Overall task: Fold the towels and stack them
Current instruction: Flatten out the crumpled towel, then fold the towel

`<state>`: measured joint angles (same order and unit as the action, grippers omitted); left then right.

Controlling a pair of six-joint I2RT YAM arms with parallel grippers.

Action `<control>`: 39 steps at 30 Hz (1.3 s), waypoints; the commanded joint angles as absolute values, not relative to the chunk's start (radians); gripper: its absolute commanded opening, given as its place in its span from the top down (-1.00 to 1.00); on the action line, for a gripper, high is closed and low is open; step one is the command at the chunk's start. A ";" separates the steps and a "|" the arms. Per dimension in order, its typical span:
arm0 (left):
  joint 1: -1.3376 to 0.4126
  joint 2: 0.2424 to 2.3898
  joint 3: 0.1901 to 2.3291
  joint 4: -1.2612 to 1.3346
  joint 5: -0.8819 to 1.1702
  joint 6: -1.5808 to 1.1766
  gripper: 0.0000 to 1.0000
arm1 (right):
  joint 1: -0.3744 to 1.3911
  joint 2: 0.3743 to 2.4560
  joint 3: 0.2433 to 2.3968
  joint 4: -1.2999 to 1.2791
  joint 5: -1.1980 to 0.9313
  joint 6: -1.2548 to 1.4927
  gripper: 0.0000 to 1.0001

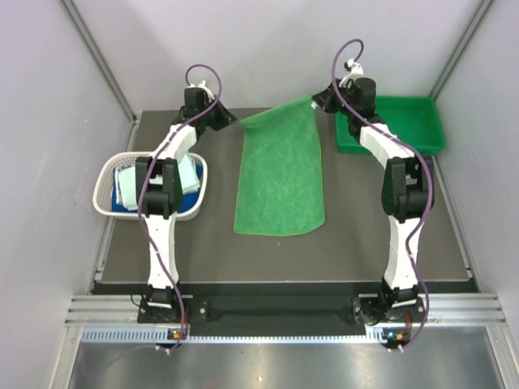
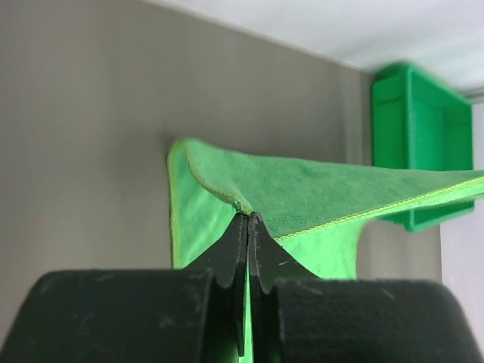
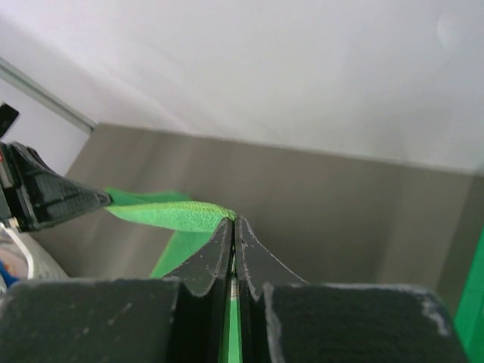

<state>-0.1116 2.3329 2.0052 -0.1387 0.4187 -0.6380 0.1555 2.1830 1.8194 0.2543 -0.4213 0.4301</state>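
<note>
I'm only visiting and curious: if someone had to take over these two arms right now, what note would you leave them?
Left gripper: shut on the far-left corner of the green towel.
Right gripper: shut on its far-right corner.
The towel's far edge is lifted between them; its near part lies flat on the table.
Other towels sit in the white basket on the left. The green tray is at the far right.
Done: one towel spread and gripped. No folded stack is visible.
Left: fold this towel, then probably fold and stack the rest.
</note>
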 commanded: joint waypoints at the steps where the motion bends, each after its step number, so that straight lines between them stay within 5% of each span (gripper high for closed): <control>1: -0.107 2.203 1.942 -0.051 0.437 -0.650 1.00 | 0.141 2.069 1.737 0.322 -0.413 0.431 1.00; 26: -0.248 1.603 1.116 -0.044 0.275 -0.578 1.00 | 0.161 1.491 0.752 0.577 -0.370 0.546 1.00; 39: -0.325 1.398 0.887 -0.020 0.230 -0.584 1.00 | 0.216 1.247 0.474 0.580 -0.324 0.528 1.00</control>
<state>-0.3061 1.4513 0.9195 -0.0685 0.2649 -0.5957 0.1955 1.3052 0.4965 0.5133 -0.3511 0.5388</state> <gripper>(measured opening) 0.011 0.006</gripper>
